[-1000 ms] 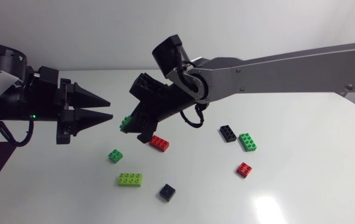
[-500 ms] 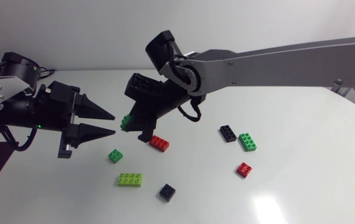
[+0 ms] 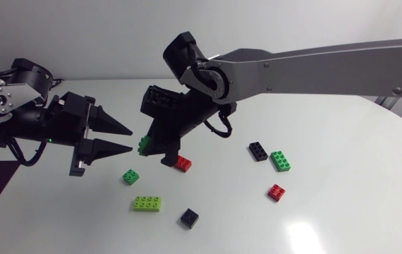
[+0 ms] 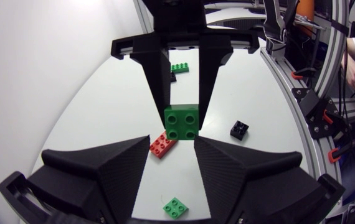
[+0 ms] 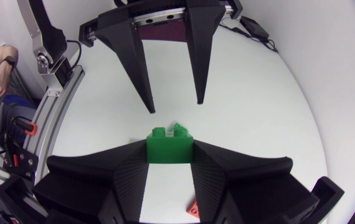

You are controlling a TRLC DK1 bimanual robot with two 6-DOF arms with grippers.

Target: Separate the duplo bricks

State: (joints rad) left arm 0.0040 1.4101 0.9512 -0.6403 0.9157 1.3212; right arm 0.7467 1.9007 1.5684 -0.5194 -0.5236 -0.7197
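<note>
Head view shows right claw angled down, pinching green brick; left claw spread, facing it.

Table: left gripper at left, above the surface, its tips facing the right gripper, near it but apart. Held brick sits between the right gripper's fingers, ahead of the gap in the left gripper. Middle brick lies on the table just right of the right gripper's tips. Left brick is left of it and nearer. Near-left brick is nearer again. Nearest brick is just right of that. At right, inner brick and outer brick lie side by side, with lone brick nearer.
</note>
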